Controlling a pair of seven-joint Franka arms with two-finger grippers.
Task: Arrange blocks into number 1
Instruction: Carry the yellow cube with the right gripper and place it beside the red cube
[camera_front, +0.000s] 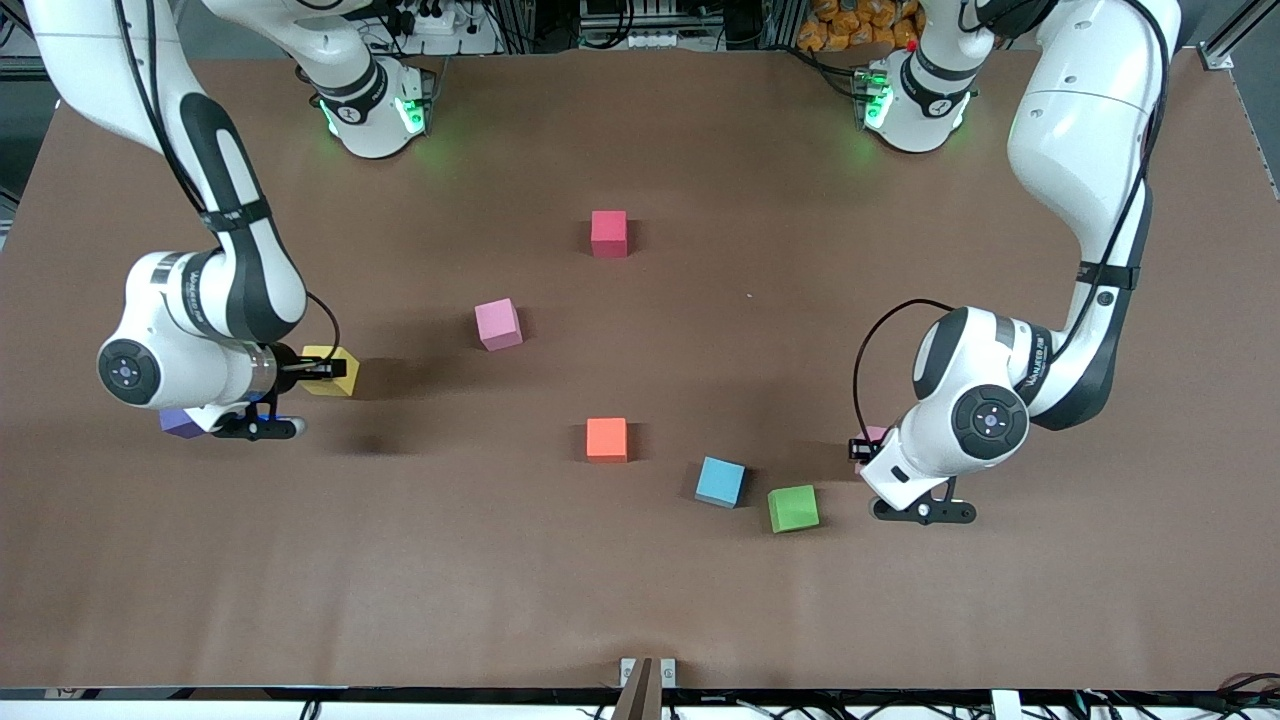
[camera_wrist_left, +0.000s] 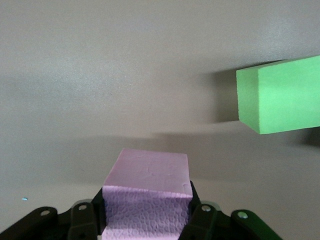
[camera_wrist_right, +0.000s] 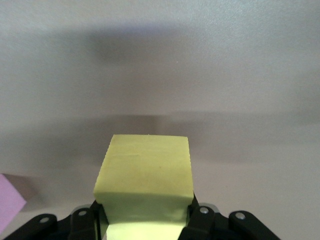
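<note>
1. Nearest the front camera sits the green block (camera_front: 793, 508), with the light blue block (camera_front: 721, 482) just beside it, both toward the left arm's end of the table (camera_front: 640, 600).
2. Close by the green one, the left gripper (camera_wrist_left: 145, 220) is clamped on a pink block (camera_wrist_left: 147, 192).
3. The orange block (camera_front: 607, 439) rests near the table's middle.
4. At the right arm's end, the right gripper (camera_wrist_right: 145, 220) grips the yellow block (camera_wrist_right: 145, 182); a purple block (camera_front: 180, 423) peeks out under that arm.
5. Farther back lies the second pink block (camera_front: 498, 324).
6. Farthest, the dark red block (camera_front: 609, 233) stands alone.
</note>
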